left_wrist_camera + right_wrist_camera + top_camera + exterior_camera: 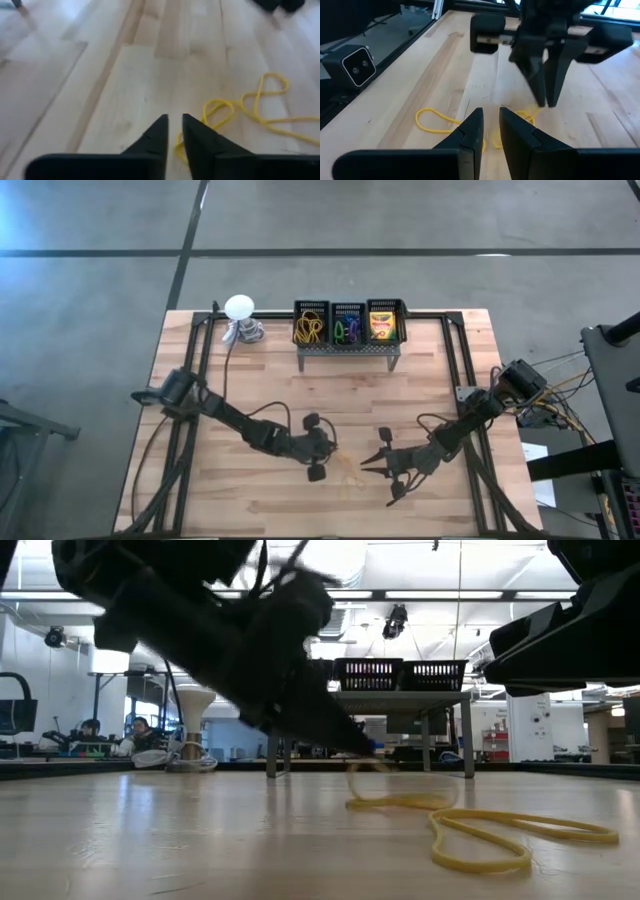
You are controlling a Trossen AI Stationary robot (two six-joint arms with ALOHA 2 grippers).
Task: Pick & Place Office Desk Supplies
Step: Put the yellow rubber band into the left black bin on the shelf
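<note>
Yellow rubber bands (pixel 260 107) (pixel 480 830) lie mostly in slack loops on the wooden table, between my two grippers. My left gripper (pixel 174 124) slants down at the middle of the table. Its fingers stand a narrow gap apart, and their tips (pixel 546 100) are right at one loop (pixel 527 116). My right gripper (pixel 490 117) faces it from the table's right side, low and nearly level. It too has only a narrow gap and holds nothing. Another loop (pixel 432 122) lies on the wood beside the right gripper. My left gripper comes slanting down from the table's left onto a loop of a yellow rubber band (pixel 215 112), which runs under one fingertip (pixel 192 145). The band lies slack on the wood, except for a part that rises to the left fingertips. Whether the fingertips touch it, I cannot tell.
At the table's far edge a grey perforated stand (pixel 348 352) carries three black bins of supplies (pixel 348 323). A white ball-shaped object (pixel 239 307) stands to its left. Black frame rails (pixel 455 360) run along both table sides. Bare wood lies between the stand and the grippers.
</note>
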